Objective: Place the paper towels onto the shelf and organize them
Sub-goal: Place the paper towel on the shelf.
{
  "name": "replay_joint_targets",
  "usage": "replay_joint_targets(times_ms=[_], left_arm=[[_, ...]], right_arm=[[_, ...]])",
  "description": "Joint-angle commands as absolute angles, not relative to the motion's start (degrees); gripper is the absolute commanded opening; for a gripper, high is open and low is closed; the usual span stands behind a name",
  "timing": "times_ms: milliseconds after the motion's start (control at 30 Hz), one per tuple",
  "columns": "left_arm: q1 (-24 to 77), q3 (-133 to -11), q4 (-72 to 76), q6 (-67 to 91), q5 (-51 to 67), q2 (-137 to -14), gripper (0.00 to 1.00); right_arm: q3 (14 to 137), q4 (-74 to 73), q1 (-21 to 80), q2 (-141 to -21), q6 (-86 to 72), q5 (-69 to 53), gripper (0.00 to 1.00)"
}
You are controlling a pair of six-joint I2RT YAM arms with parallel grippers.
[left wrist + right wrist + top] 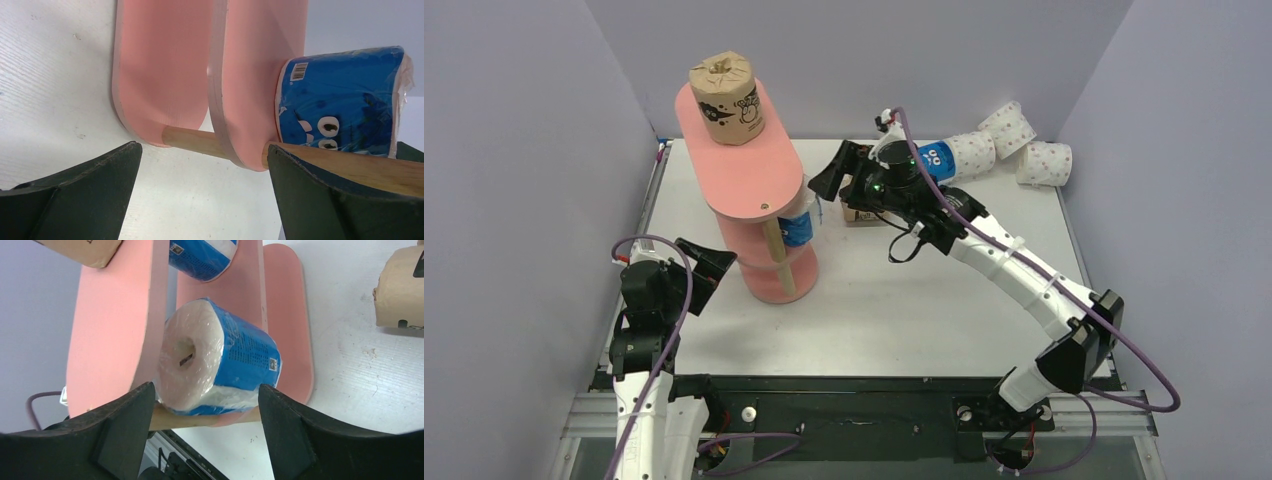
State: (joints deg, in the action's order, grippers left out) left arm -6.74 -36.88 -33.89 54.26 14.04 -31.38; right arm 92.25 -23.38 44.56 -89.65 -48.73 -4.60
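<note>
- The right pincer [206,389] has its jaws spread wide short of a blue roll [235,355]. The jaws are clear of the wrapper, so the pincer grips nothing.
- That blue roll lies on its side on the middle board of the pink shelf [110,330], its white end facing the wrist camera. A second blue roll [200,255] sits farther along the same board.
- The left pincer [202,150] hangs wide open and empty just beside the shelf's near end, with a wooden post [190,142] directly ahead of it.
- A brown roll [727,98] stands upright on the shelf's top board.
- The shelf itself stands near the left edge of the bench [904,300], towards the far-left corner.
- Another brown roll [859,213] rests on the bench beneath the right arm.
- A third blue roll [936,156] lies just behind that wrist, near the far edge.
- Three white dotted rolls [1009,125] cluster at the bench's far-right corner.
</note>
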Motion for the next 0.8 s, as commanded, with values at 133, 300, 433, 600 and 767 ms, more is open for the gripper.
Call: replay_joint_targets(times_ms=[133,300,433,600,767], left_arm=[[-6.9,-37.3,-29.9,55.1,14.2,-31.9,0.97],[-6.9,-36.9,-27.6,56.1,14.4,-33.5,0.97],[-6.9,-36.8,-25.9,56.8,14.9,-34.8,0.98],[-6.8,-36.7,-23.5,57.6,16.2,-36.0,0.97],[-6.6,-36.7,-21.8,57.9,16.6,-36.9,0.92]], right_arm=[[78.4,-13.3,40.7,-79.2,-47.7,-5.0,0.45],[74.3,-11.8,39.8,-79.2,-46.5,-4.6,0.37],[73.8,-10.0,39.9,-81.6,-47.0,-6.4,0.36],[75.0,-7.9,40.7,-85.2,-47.8,-8.7,0.36],[77.9,-7.6,42.5,-88.2,-47.9,-9.4,0.35]])
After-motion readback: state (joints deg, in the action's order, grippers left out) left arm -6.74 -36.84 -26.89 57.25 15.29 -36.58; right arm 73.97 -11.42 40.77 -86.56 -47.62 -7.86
